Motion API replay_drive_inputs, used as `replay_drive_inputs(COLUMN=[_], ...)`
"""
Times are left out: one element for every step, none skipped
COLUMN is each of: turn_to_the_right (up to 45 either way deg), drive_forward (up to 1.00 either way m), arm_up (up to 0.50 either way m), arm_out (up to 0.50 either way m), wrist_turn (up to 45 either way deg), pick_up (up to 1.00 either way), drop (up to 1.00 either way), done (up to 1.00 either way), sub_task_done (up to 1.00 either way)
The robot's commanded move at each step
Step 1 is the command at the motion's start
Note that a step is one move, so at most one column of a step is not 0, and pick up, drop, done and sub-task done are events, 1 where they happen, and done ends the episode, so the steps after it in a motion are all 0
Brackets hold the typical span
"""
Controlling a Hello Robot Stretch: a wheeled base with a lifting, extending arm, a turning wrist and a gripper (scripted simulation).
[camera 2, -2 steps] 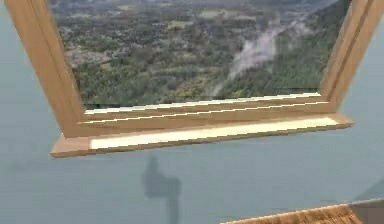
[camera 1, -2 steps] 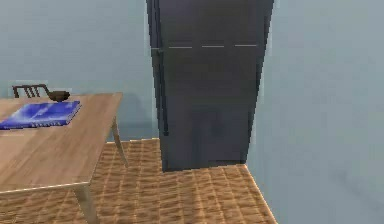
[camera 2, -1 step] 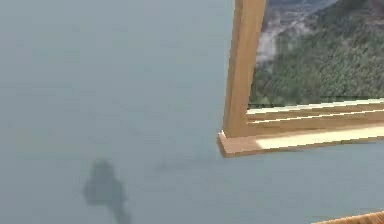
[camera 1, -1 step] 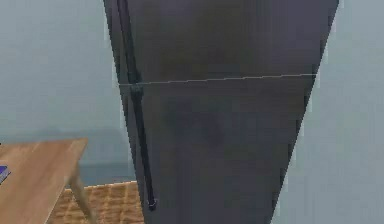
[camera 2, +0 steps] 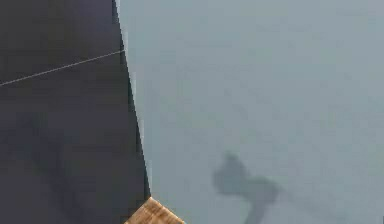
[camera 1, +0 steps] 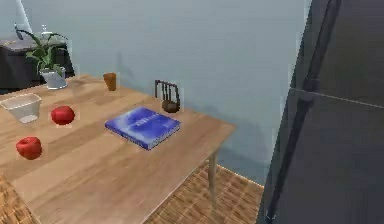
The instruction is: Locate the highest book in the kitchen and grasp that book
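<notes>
A blue book (camera 1: 143, 126) lies flat on the wooden table (camera 1: 110, 170), near its far right corner in the forward view.
On the table stand two red apples (camera 1: 63, 115) (camera 1: 29, 147), a clear bowl (camera 1: 21, 106), a brown cup (camera 1: 110, 81), a potted plant (camera 1: 50, 60) and a small dark wire-framed object (camera 1: 170, 98). A tall dark fridge (camera 1: 330, 120) (camera 2: 60, 120) stands on the right, against the pale blue wall (camera 2: 260, 90).
</notes>
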Motion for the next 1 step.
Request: replay_drive_inputs(turn_to_the_right=[-45.0], drive_forward=[0.00], arm_up=[0.00], arm_out=[0.00], wrist_turn=[0.0], pick_up=[0.00], drop=[0.00], done=[0.00], sub_task_done=[0.00])
